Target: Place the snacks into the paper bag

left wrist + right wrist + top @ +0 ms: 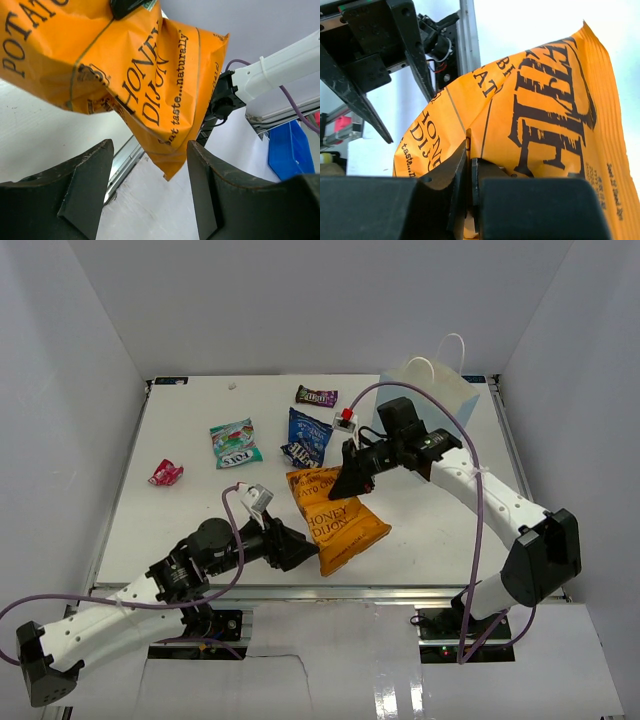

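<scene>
My right gripper [349,480] is shut on the top edge of the orange chip bag [335,520], which hangs lifted above the table; its jaws pinch a fold of the bag [535,115] in the right wrist view. My left gripper [296,545] is open just left of the bag's lower end, and the bag's bottom corner [150,85] hangs between and above its fingers. The light blue paper bag [432,390] stands upright at the back right. On the table lie a dark blue bag [307,437], a teal-white bag [235,443], a dark purple candy pack [316,396] and a red-pink wrapper [165,473].
A small red-and-white camera mount on my right wrist shows near the paper bag's front left corner. White walls enclose the table on three sides. The metal rail of the table's front edge [300,591] runs just below the left gripper.
</scene>
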### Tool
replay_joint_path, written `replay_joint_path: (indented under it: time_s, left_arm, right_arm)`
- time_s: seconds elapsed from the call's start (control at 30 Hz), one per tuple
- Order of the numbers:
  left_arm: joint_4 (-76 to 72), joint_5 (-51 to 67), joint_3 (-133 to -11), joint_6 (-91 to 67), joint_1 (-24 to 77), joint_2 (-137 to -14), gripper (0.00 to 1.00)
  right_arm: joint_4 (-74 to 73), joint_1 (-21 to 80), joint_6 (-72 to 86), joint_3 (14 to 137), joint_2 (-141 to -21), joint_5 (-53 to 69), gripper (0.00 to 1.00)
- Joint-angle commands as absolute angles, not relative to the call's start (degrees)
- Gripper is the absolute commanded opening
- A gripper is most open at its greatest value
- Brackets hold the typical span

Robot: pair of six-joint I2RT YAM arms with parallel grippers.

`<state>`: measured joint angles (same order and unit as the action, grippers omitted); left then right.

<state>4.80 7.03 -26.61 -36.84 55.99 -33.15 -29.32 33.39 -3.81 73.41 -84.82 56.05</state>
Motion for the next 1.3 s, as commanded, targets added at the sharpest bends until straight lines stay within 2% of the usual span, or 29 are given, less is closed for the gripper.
replay_joint_path:
  time_s: [0.0,0.4,0.47,0.67,0.8,0.97,1.1,1.27]
  left_arm:
    - [6.9,5.4,-26.0,-38.5,56.0,-31.4,0.71]
    - [11.0,1.0,-24.3,-41.0,56.0,-28.0,0.73]
    - [11.1,0.9,-24.0,-41.5,56.0,-27.0,0.78]
    - [11.9,-4.8,-24.9,-41.7,56.0,-25.8,0.8]
    - [11.9,-5.7,-25.8,-40.7,56.0,-26.3,0.8]
    - [11.8,-5.9,-25.6,-40.7,56.0,-26.1,0.8]
    - [11.7,-5.8,-25.1,-40.7,56.0,-25.5,0.8]
    - [11.4,-6.1,-24.7,-40.6,56.0,-24.8,0.8]
  right_arm:
    - [-29.2,33.0,-8.1,78.1,-82.1,54.6,0.08]
    - [-29.2,29.7,-9.1,85.5,-81.3,51.9,0.08]
    - [-29.3,29.3,-9.5,87.1,-81.0,50.9,0.08]
    - [-29.2,26.7,-12.2,99.2,-81.1,45.4,0.08]
    - [-27.2,19.0,-9.3,113.4,-84.5,44.5,0.08]
    - [-25.7,12.3,-9.6,125.0,-90.1,42.5,0.08]
    - [-22.8,7.0,-12.8,130.2,-92.9,39.2,0.08]
    - [-18.2,3.0,-18.4,131.0,-95.3,34.1,0.08]
